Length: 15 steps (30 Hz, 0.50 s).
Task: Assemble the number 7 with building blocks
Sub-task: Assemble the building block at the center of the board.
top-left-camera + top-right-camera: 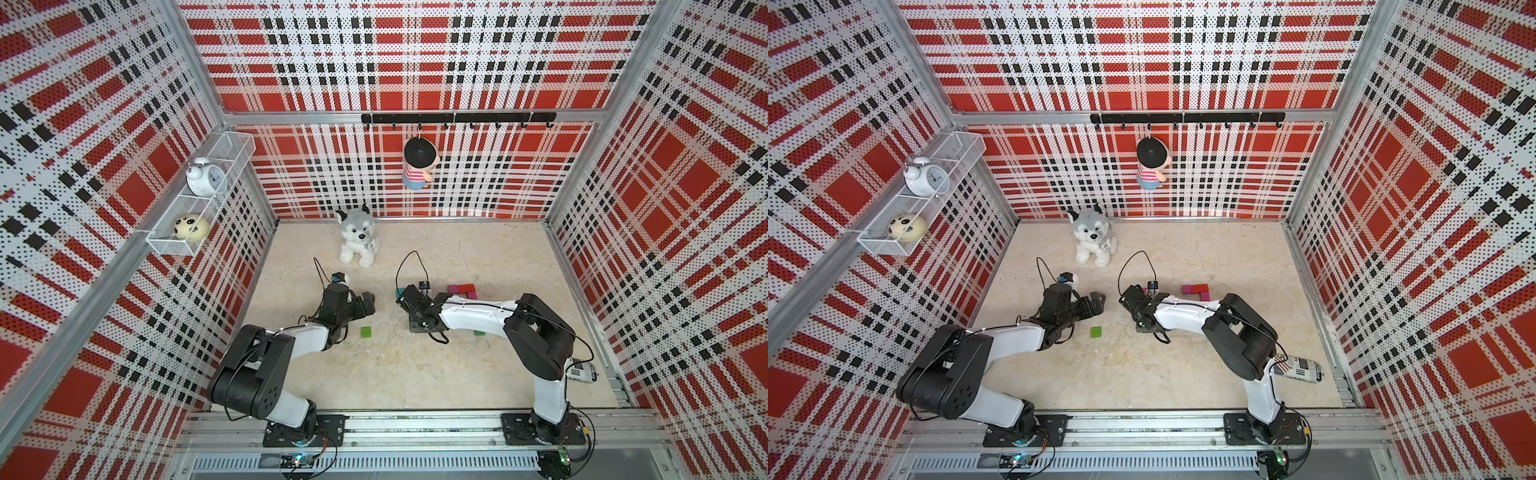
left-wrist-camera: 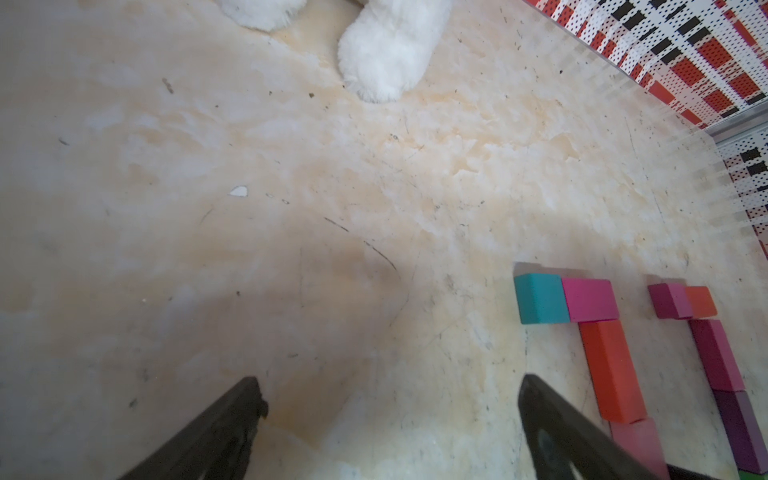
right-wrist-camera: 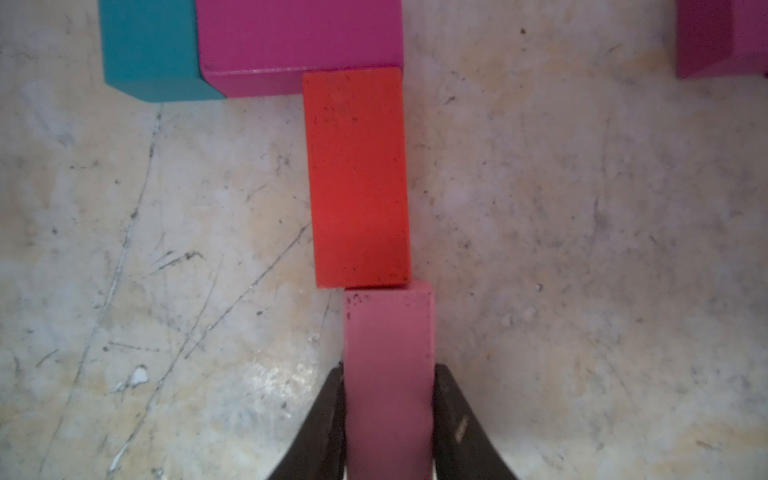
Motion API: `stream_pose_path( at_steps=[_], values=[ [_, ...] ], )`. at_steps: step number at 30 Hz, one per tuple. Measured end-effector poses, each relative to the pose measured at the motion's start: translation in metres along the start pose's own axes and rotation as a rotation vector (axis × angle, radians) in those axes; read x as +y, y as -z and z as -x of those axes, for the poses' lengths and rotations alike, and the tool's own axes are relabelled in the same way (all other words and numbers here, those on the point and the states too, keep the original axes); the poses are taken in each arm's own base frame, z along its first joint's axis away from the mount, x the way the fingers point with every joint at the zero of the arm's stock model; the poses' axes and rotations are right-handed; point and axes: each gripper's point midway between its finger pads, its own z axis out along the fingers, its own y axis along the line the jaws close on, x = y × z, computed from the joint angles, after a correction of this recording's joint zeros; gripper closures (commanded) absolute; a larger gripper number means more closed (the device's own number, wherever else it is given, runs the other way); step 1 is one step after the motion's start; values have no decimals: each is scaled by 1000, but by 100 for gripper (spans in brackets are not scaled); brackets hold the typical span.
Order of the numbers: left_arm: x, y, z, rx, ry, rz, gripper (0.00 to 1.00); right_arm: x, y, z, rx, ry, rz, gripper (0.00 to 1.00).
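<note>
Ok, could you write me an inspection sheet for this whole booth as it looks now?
Surface: beige tabletop, scratched and stained.
Job's things: teal block, magenta block and red-orange block form a partial 7; pink block meets the red-orange end, slightly offset; green block lies alone; second block group beside them.
Clutter: plush dog at the back; printed can on its side at the right edge.
End effectors: left end effector open, empty; right end effector shut on the pink block.
Cables: black cable loops above each wrist.
Surroundings: plaid walls; wire shelf holding alarm clock and round toy; doll hanging from hook rail.
</note>
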Motion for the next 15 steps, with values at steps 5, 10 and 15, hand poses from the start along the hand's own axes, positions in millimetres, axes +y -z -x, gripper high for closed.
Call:
stream_pose_path(
  at_steps=[5,10,15],
  values=[
    [1,0,0,-2,0,3,2,1,0,-1,6,7,7,67],
    [1,0,0,-3,0,5,2,2,0,-1,8,10,11,67],
    [1,0,1,-3,0,6,2,3,1,-1,10,14,15,66]
  ],
)
